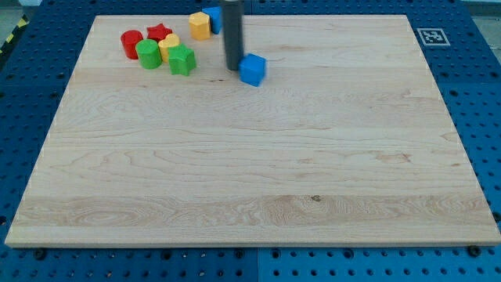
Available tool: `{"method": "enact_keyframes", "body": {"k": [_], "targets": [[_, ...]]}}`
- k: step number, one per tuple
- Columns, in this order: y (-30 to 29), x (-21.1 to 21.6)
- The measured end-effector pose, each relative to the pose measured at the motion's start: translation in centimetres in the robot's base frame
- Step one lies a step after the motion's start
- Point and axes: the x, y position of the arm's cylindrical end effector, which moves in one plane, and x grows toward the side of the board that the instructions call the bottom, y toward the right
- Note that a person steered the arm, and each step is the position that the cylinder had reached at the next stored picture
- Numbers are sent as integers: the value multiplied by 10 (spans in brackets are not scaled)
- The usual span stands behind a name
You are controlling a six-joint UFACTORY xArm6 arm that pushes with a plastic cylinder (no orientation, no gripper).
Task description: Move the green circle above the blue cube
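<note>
The green circle [148, 54] sits in a cluster of blocks at the view's top left. The blue cube [252, 69] lies to the right of that cluster, near the top middle of the board. My tip [233, 68] rests on the board just left of the blue cube, touching or nearly touching its left side. The dark rod rises straight up out of the top of the view. The green circle lies well to the left of my tip.
Around the green circle lie a red cylinder [131, 42], a red star [160, 33], a yellow heart [169, 46] and a green star [182, 60]. A yellow hexagon [200, 25] and another blue block [213, 18] sit by the rod. The wooden board [250, 157] lies on a blue pegboard.
</note>
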Motion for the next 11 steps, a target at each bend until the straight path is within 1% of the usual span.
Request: {"method": "enact_keyframes", "body": {"k": [1, 2, 3, 5, 6, 7, 8, 9, 11], "targets": [[85, 39], [95, 54], [15, 54], [-230, 49], [-296, 4], [-303, -27], [-281, -51], [-242, -55], [-99, 14]]}}
